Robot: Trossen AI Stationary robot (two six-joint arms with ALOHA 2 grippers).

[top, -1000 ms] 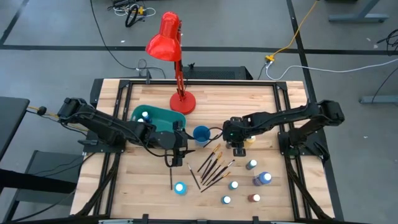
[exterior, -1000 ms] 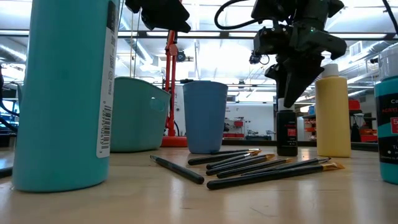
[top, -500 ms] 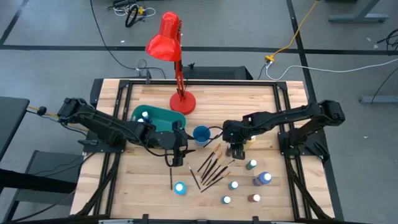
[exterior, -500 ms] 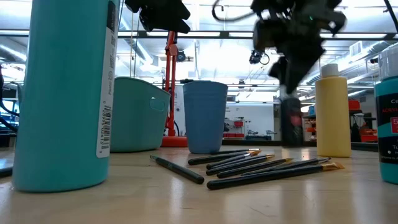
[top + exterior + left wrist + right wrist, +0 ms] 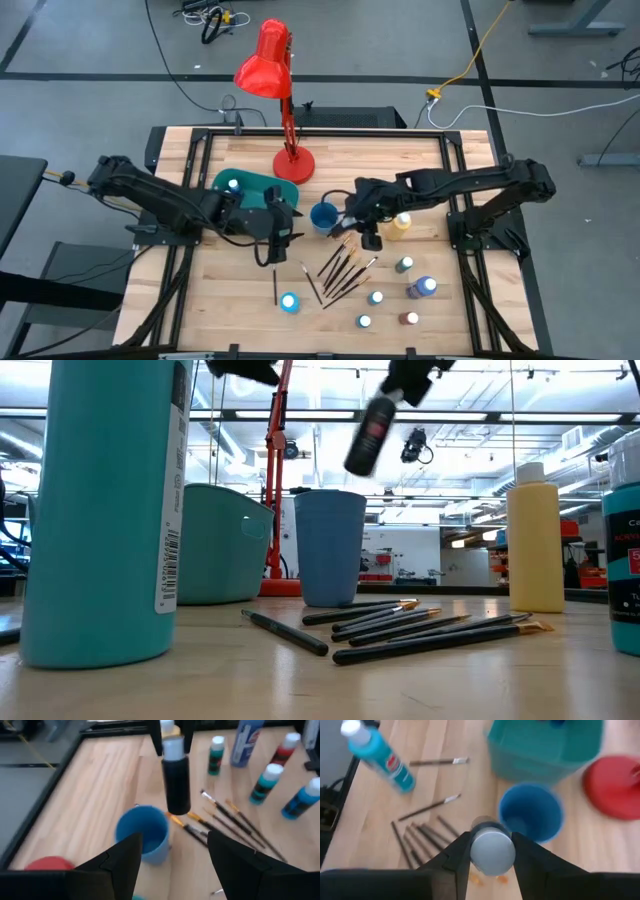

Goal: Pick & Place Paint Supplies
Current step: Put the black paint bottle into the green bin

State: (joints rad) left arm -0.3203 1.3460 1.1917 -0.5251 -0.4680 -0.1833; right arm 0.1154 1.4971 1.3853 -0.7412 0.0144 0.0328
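My right gripper (image 5: pixel 362 232) (image 5: pixel 491 842) hangs above the table between the blue cup (image 5: pixel 323 215) and the yellow bottle (image 5: pixel 400 225), shut on a black white-capped paint bottle (image 5: pixel 368 435) (image 5: pixel 176 785). My left gripper (image 5: pixel 275 222) (image 5: pixel 173 840) is open and empty, near the teal bin (image 5: pixel 250 190), facing the cup. Several brushes (image 5: pixel 340 268) (image 5: pixel 420 625) lie flat on the table. Several small bottles (image 5: pixel 405 265) (image 5: pixel 375 297) stand upright toward the near right. Another (image 5: pixel 233 184) sits in the bin. My right gripper pinches the black bottle at its white cap (image 5: pixel 492 851) (image 5: pixel 173 747) between the two fingers, coming from above and pointing down. The bottle is lifted clear of the table and hangs below the fingers, tilted, its base toward the blue cup.
A red desk lamp stands on its base (image 5: pixel 293 163) behind the bin and cup. A tall teal bottle (image 5: pixel 289 301) (image 5: pixel 100 510) stands near the table's near edge, with a single brush (image 5: pixel 275 287) beside it. Bare wood lies toward the far right and near left.
My right gripper has lifted the black bottle off the table from beside the yellow bottle and carried it up and toward the table's left, to beside the blue cup. The bottle stood upright and now hangs tilted in the air.
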